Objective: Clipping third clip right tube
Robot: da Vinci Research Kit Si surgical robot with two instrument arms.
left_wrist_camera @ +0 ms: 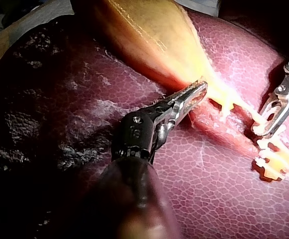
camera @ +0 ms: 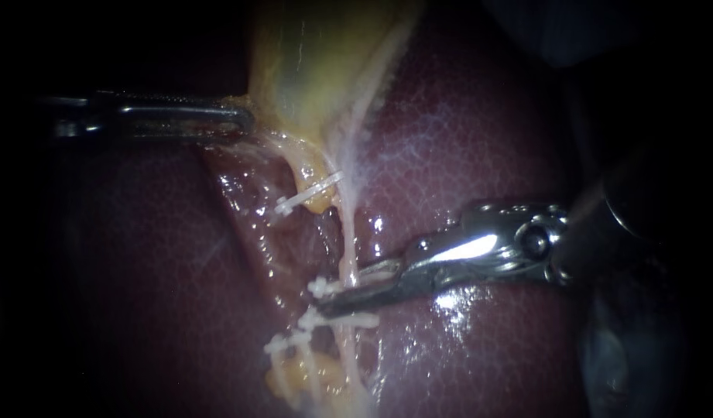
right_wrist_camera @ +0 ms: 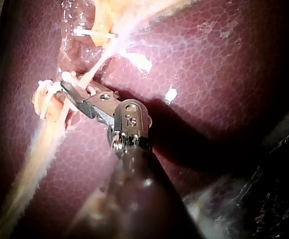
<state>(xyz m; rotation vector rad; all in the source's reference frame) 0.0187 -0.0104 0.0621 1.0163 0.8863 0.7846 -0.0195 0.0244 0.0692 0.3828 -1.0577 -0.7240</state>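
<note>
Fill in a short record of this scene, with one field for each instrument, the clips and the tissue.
left instrument: jaws shut on the gallbladder edge
right instrument: tip at the right tube
upper clip: across the left tube
lower clips: clustered beside the right instrument's tip
liver: dark red, beneath it all
</note>
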